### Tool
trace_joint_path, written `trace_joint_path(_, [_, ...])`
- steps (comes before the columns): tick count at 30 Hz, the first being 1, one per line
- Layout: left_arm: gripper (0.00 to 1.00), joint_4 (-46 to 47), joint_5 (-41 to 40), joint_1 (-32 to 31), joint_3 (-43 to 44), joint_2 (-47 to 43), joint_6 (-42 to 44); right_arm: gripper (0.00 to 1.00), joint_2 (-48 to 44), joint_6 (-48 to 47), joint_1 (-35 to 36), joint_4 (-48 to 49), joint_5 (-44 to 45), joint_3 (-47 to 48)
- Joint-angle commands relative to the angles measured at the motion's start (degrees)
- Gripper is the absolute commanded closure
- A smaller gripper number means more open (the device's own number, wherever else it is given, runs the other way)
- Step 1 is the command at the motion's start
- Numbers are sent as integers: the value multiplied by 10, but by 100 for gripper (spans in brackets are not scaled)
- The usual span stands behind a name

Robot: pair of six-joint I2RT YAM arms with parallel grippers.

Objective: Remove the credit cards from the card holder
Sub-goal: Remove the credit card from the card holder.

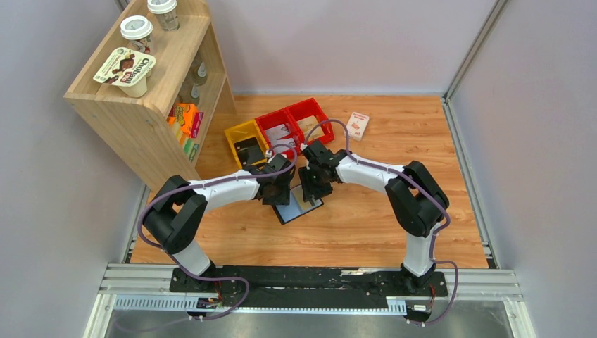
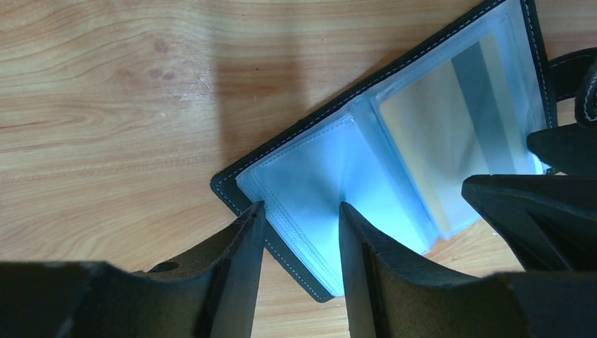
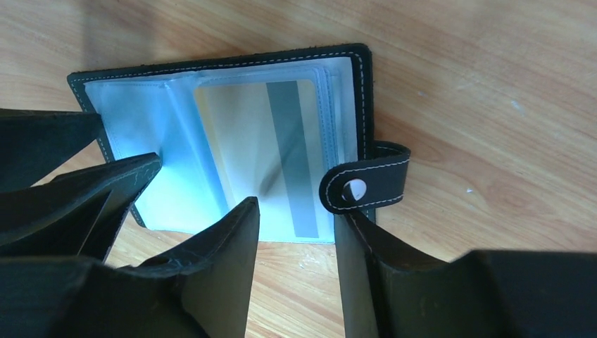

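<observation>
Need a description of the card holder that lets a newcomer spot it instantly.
On the wooden table, look just nearer than the row of yellow and red bins, where the left arm and right arm meet. The card holder lies open there. Unlike the bins, it's flat and black with white stitching, clear sleeves, a snap tab and a tan card inside.

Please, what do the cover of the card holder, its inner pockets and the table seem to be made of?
Card holder cover: black leather or imitation leather, matte, white stitching along the edge. Inner pockets: thin clear plastic, glossy; a card shows through. Table: wood or wood-look laminate, smooth, visible grain.
</observation>
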Motion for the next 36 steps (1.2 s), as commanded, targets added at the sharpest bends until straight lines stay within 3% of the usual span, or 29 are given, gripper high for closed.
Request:
trace_joint_path(1, [50, 22, -11, -5, -12, 8, -18, 57, -18, 0, 6, 29, -47, -15])
trace_joint_path(11, [57, 41, -12, -4, -25, 14, -29, 74, -60, 13, 6, 55, -104, -32])
trace_joint_path(23, [58, 73, -15, -4, -48, -12, -42, 65, -77, 20, 5, 12, -128, -3])
trace_joint_path(36, [59, 118, -41, -4, -96, -88, -80, 72, -67, 34, 5, 5, -185, 19])
